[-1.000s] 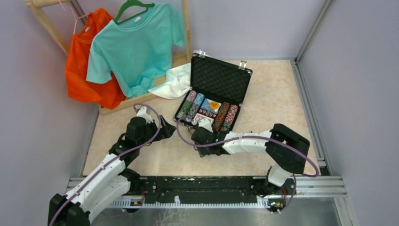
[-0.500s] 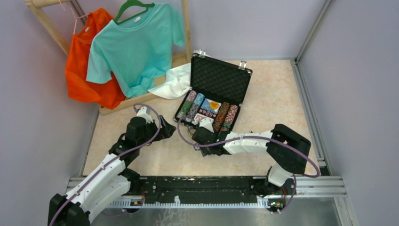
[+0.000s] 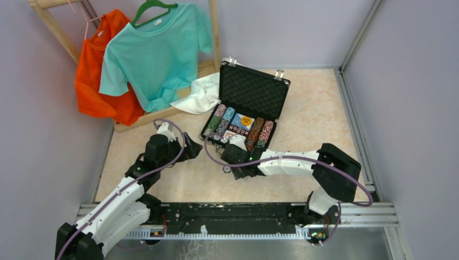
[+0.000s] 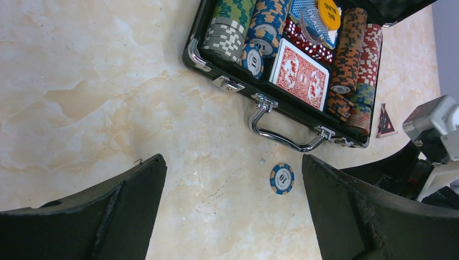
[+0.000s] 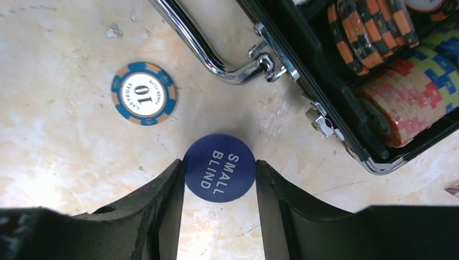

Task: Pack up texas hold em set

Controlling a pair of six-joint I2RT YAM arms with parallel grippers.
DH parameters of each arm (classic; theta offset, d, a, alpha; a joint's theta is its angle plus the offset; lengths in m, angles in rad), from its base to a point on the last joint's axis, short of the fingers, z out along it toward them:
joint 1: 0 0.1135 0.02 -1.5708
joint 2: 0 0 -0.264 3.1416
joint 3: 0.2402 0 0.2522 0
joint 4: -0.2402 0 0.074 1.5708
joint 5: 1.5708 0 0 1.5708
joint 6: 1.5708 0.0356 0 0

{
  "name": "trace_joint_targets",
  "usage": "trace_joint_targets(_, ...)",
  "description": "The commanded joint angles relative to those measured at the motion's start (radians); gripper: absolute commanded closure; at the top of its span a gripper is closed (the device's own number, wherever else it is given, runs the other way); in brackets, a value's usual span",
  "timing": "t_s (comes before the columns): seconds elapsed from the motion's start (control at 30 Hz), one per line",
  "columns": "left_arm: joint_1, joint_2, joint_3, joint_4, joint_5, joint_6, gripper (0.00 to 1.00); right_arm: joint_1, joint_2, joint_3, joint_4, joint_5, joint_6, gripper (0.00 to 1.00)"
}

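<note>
Small Blind button (image 5: 219, 168) between the fingers (image 5: 162, 208) of the right gripper (image 5: 219, 172), loose chip (image 5: 143, 93) just beyond one fingertip, case (image 5: 320, 86) farther beyond the other.

The blue button (image 5: 219, 168) reads SMALL BLIND; the loose chip (image 5: 143, 93) beside it reads 10.

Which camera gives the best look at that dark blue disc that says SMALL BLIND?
The right wrist view: the SMALL BLIND button sits mid-frame, lettering readable, pinched between the fingers of the right gripper. In the top external view that gripper hides it. The left wrist view does not show it.
</note>
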Motion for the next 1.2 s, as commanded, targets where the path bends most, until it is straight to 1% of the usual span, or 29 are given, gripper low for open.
trace_joint_targets(0.0, 0.002, -0.002, -0.008, 0.03, 0.008, 0.002, 0.0, -0.005, -0.049, 0.093, -0.031, 0.025, -0.031, 0.58)
trace_joint_targets(0.17, 0.002, 0.004, -0.014, 0.039, 0.013, 0.001, 0.0, -0.032, -0.055, 0.163, -0.056, 0.018, -0.073, 0.57)
trace_joint_targets(0.37, 0.003, 0.021, -0.004, 0.038, 0.01, 0.004, 0.0, -0.146, -0.053, 0.244, -0.045, -0.042, -0.15, 0.57)
trace_joint_targets(0.53, 0.001, 0.023, -0.003, 0.041, -0.002, 0.005, 0.0, -0.236, 0.007, 0.33, -0.04, -0.079, -0.222, 0.57)
trace_joint_targets(0.67, 0.003, 0.038, 0.0, 0.04, -0.004, 0.007, 0.0, -0.296, 0.093, 0.416, -0.031, -0.115, -0.263, 0.57)
trace_joint_targets(0.7, 0.002, 0.041, 0.002, 0.039, -0.006, 0.008, 0.0, -0.303, 0.128, 0.441, -0.039, -0.119, -0.271, 0.51)
trace_joint_targets(0.73, 0.002, 0.044, 0.003, 0.039, -0.005, 0.009, 0.0, -0.306, 0.157, 0.47, -0.059, -0.117, -0.272, 0.42)
trace_joint_targets(0.77, 0.003, 0.047, 0.003, 0.039, -0.006, 0.01, 0.0, -0.307, 0.182, 0.505, -0.077, -0.106, -0.272, 0.36)
trace_joint_targets(0.8, 0.002, 0.05, 0.004, 0.038, -0.006, 0.012, 0.0, -0.308, 0.194, 0.52, -0.087, -0.098, -0.273, 0.32)
trace_joint_targets(0.87, 0.003, 0.052, 0.008, 0.034, -0.009, 0.012, 0.0, -0.308, 0.191, 0.518, -0.082, -0.089, -0.271, 0.28)
trace_joint_targets(0.97, 0.001, 0.048, 0.01, 0.032, -0.011, 0.012, 0.0, -0.309, 0.133, 0.474, -0.063, -0.058, -0.266, 0.26)
trace_joint_targets(1.07, 0.003, 0.046, 0.007, 0.033, -0.011, 0.011, 0.0, -0.335, 0.029, 0.398, -0.056, -0.03, -0.248, 0.26)
trace_joint_targets(1.17, 0.002, 0.047, 0.007, 0.04, -0.001, 0.011, 0.0, -0.378, -0.078, 0.286, -0.055, 0.008, -0.201, 0.26)
